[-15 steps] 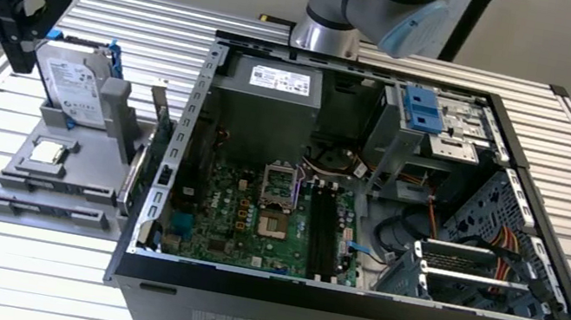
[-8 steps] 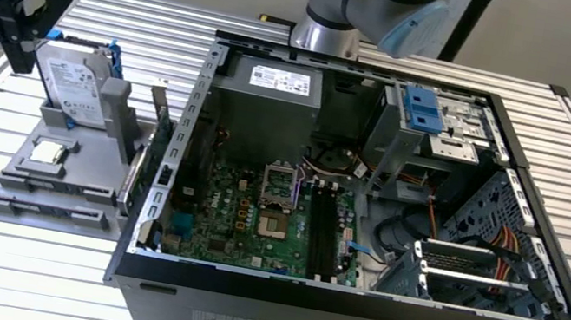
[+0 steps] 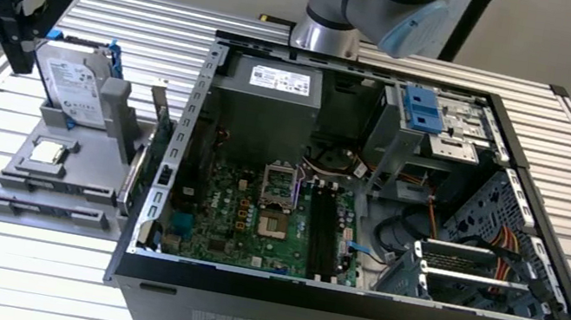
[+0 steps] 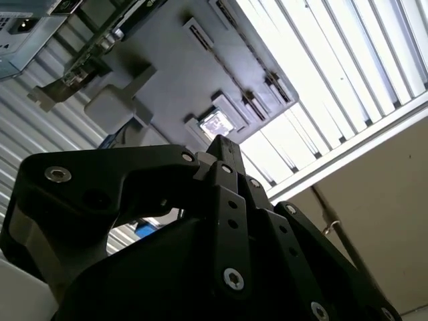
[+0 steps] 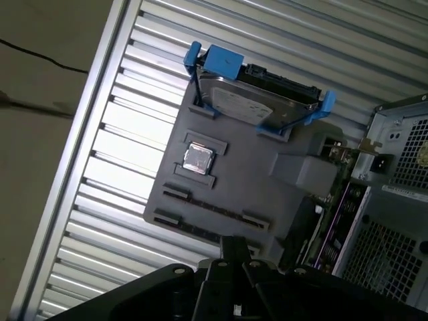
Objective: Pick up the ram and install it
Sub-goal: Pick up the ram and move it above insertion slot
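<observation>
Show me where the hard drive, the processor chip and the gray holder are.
Hard drive (image 5: 257, 101): first wrist view, middle of its silver face.
Processor chip (image 5: 198, 159): first wrist view, centre of its silver lid.
Gray holder (image 5: 247, 190): first wrist view, bare flat part of its base.

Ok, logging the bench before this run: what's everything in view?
table: one, silver slats, under everything
computer case: one, black, open, on the table
motherboard: one, green, inside the case
fixture tray: one, grey, exterior view's left of the case
hard drive: one, silver, blue frame, upright on tray
processor chip: one, silver, flat on the tray
expansion card: one, green, upright at the tray's edge
arm: one, silver and blue, behind the case
gripper: one, black, beside the hard drive
</observation>
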Robot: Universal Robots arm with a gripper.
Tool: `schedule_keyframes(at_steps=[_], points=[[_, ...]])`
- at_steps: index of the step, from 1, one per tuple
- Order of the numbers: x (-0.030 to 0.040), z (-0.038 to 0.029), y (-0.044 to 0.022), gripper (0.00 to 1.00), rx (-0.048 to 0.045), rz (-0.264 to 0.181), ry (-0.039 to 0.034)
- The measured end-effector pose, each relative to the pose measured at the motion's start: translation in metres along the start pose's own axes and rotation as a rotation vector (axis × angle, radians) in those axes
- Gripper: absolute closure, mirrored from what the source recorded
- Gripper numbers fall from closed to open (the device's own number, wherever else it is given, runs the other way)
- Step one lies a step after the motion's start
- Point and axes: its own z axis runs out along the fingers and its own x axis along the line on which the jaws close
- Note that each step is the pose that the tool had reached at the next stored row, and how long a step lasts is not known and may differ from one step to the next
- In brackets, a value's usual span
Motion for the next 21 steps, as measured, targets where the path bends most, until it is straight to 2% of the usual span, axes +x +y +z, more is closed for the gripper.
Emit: schedule_keyframes(at_steps=[21], points=[[0.0,0.0,0.0,1.0,0.0091,-0.137,0.0046]])
